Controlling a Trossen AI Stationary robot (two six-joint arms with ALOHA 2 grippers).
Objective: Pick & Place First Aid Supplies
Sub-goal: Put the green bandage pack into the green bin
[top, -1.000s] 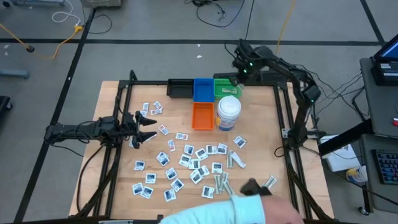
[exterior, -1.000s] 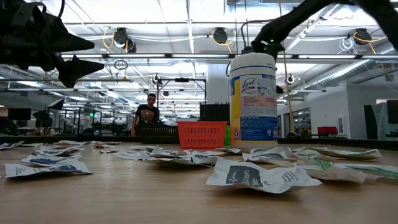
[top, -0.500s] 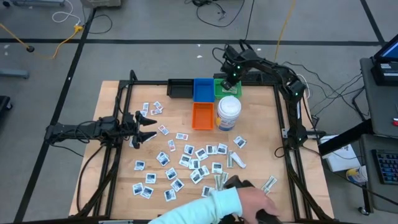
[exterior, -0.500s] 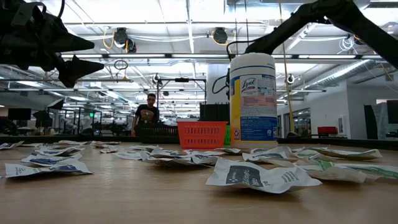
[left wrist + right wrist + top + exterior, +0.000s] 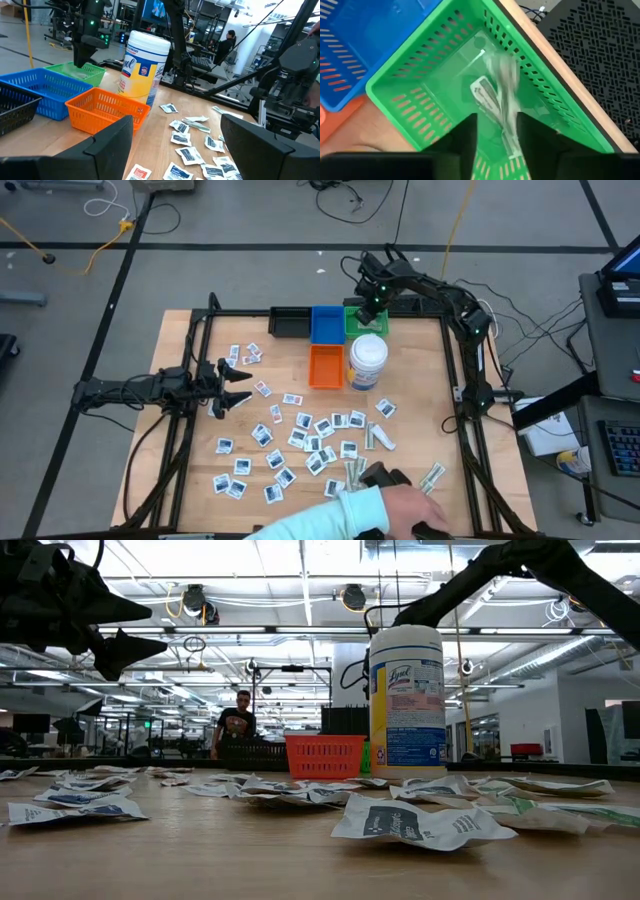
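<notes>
- High view: loose spread of small white first aid packets (image 5: 310,435) on the wooden table (image 5: 420,380), from centre out toward 6 and 8 o'clock; a few more near 10 o'clock.
- Narrow pale wrapped strips (image 5: 380,438) among them, toward 5 o'clock.
- Right wrist view: one wrapped strip (image 5: 487,97) lying on the floor of the green basket (image 5: 420,65); a second, blurred strip (image 5: 506,85) in the gap between the dark fingers (image 5: 465,137), above that basket. Cannot tell whether pinched or loose.
- Right gripper (image 5: 368,308) poised over the green basket at 12 o'clock on the table, fingers parted by a narrow gap.
- Beside the green basket: blue basket (image 5: 325,323) and black basket (image 5: 290,322) at its 9 o'clock; orange basket (image 5: 325,365) at its 7 o'clock.
- Wipes canister (image 5: 368,360) upright, just at the green basket's 6 o'clock, beside the orange one.
- Left gripper (image 5: 232,385) hovering at 9 o'clock on the table, fingers (image 5: 107,145) spread wide, gripping nothing.
- Person's hand (image 5: 400,500) in a pale sleeve (image 5: 330,520) reaching in at 6 o'clock, near the strips.
</notes>
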